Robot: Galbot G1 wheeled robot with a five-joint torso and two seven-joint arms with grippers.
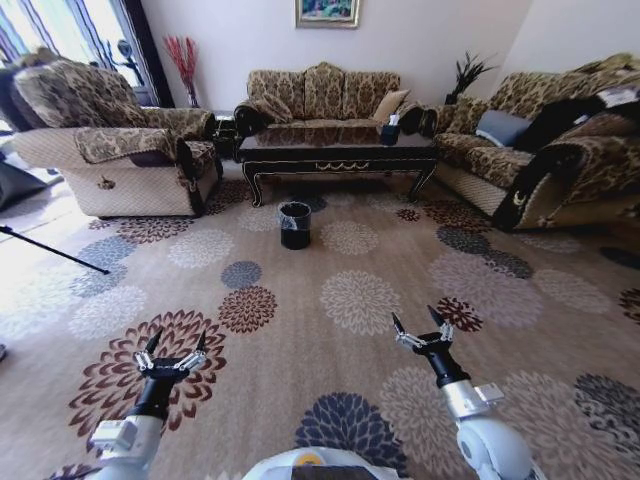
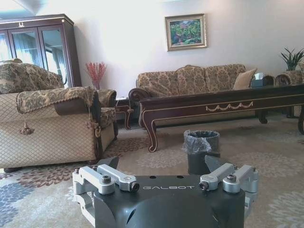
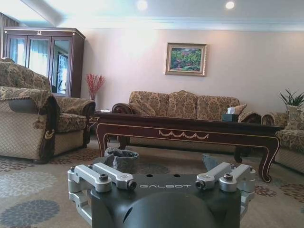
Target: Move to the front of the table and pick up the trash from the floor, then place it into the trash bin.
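The dark glossy table (image 1: 335,150) with its gold ornament stands far ahead, in front of the back sofa. The black trash bin (image 1: 295,224) with a grey liner sits on the patterned floor (image 1: 350,300) just before the table's left half; it also shows in the wrist views as the bin (image 2: 202,149) (image 3: 121,159) in front of the table (image 2: 223,102) (image 3: 185,130). My left gripper (image 1: 178,340) and right gripper (image 1: 415,318) hover low over the carpet near me, both open and empty. The trash is out of view.
An armchair (image 1: 110,150) stands at the left, a sofa (image 1: 320,95) behind the table, another sofa (image 1: 560,150) at the right. A tissue box (image 1: 390,130) rests on the table. A thin black rod (image 1: 50,250) slants over the carpet at the left. Open carpet lies between me and the bin.
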